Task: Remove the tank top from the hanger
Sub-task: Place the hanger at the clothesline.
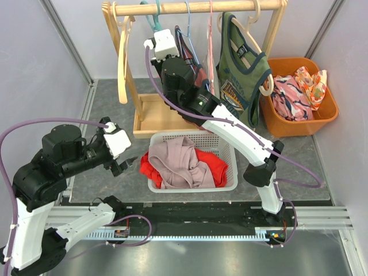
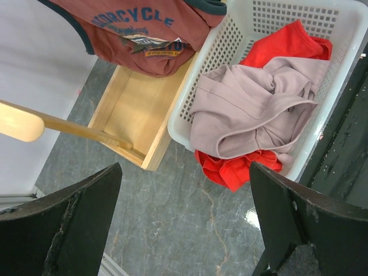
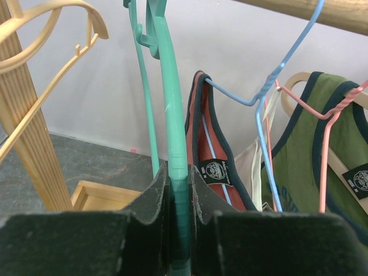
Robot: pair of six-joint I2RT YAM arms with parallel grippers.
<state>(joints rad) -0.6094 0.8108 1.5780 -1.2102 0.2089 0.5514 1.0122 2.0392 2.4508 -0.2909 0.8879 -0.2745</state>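
Teal plastic sits between the fingers of the right gripper (image 3: pixel 178 192). They are pressed shut on the stem of the teal hanger (image 3: pixel 168 103), which rises toward 12 o'clock. Just at 3 o'clock of it hangs the red tank top (image 3: pixel 196 138) on a blue wire hanger (image 3: pixel 260 132), and its navy edge lies very near the right finger. Farther toward 3 o'clock are a pink wire hanger (image 3: pixel 325 138) and a green tank top (image 3: pixel 299 167). The hooks crowd together under the wooden rail (image 3: pixel 322 11), with only narrow gaps between them. At 9 o'clock there is more free room before the rack post (image 3: pixel 29 138).

The left gripper (image 2: pixel 184 224) hovers with its jaws wide apart over the grey table (image 2: pixel 161 195). At its 1 o'clock stands the white basket (image 2: pixel 213 63), and red cloth spills over its rim. Plain white walls close the table, and an orange tub (image 1: pixel 299 123) stands at 2 o'clock in the top view.
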